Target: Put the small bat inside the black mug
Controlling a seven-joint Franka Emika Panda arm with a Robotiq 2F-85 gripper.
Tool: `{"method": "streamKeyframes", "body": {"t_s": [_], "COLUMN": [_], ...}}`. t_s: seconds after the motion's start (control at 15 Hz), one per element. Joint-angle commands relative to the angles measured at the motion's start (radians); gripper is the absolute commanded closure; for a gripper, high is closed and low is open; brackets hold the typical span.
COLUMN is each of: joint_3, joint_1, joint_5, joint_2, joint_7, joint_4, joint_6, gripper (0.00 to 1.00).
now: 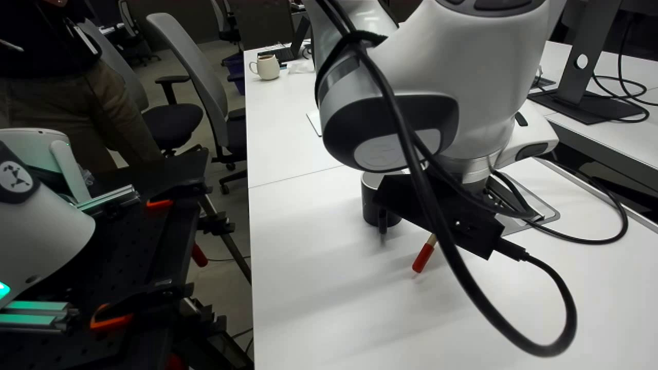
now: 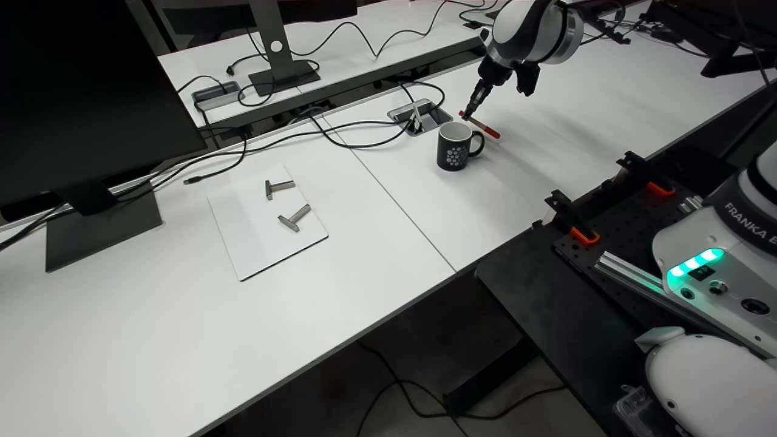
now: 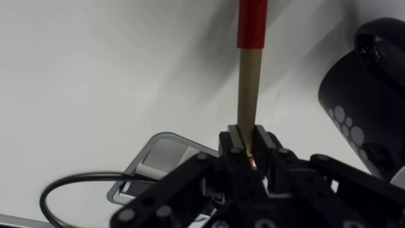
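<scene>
Lengthwise up the wrist view, small bat [image 3: 249, 79], red end topmost.

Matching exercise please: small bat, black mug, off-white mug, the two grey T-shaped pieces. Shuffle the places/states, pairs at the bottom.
Things
1. Small bat
2. Black mug
3. Off-white mug
4. Two grey T-shaped pieces

Places and states
A. Near a laptop
B. Held in the gripper
C. Lying on a white panel
D. Upright, with pale dots on its side

Pairs: 1-B, 2-D, 3-A, 4-C
</scene>
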Motion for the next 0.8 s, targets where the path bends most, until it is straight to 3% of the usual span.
{"method": "streamKeyframes", "body": {"t_s": [0.0, 0.33, 0.4, 0.47, 0.73], "joint_3": [0.098, 0.196, 0.198, 0.17, 0.187], "joint_1": [-0.114, -0.235, -0.238, -0.196, -0.221], "joint_5": [-0.016, -0.034, -0.037, -0.019, -0.024], "joint_2": [-0.021, -0.017, -0.028, -0.003, -0.009], "joint_7": [-0.082, -0.154, -0.16, -0.129, -0.147], "joint_4": [-0.076, -0.125, -0.135, -0.089, -0.108], "joint_6": [0.034, 0.04, 0.039, 0.021, 0.021], "gripper": [0.97, 0.97, 0.97, 0.87, 0.87]}}
